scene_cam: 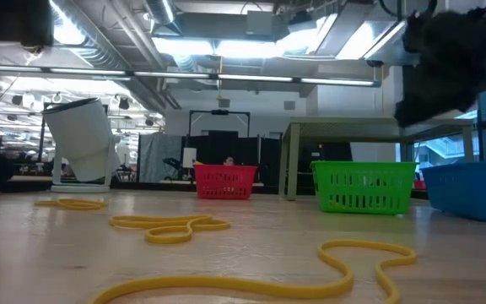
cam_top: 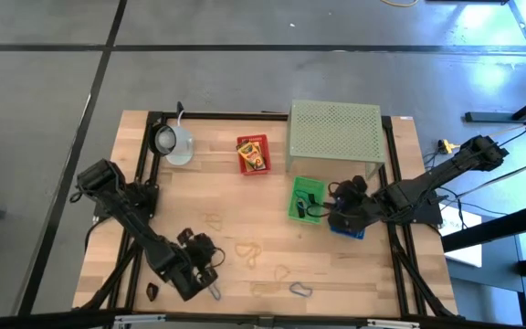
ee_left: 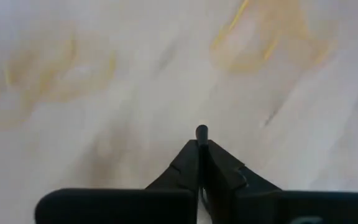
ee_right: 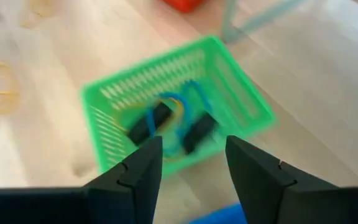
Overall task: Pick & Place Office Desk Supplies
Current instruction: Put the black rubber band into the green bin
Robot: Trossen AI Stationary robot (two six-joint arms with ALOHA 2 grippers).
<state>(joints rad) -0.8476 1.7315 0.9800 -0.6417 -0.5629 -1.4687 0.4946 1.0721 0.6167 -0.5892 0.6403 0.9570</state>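
We see the left gripper (ee_left: 201, 140) closed empty over the table (cam_top: 354, 265), the right gripper (ee_right: 193, 163) open above the green basket (ee_right: 229, 74).

No legible text, label or number anywhere.

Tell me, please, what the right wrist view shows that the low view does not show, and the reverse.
Only the right wrist view shows inside the green basket: two dark clips and a blue loop, with the open right gripper above it. Only the low view shows the white mug and the room behind. Both show the green basket, the wooden table and yellow loops.
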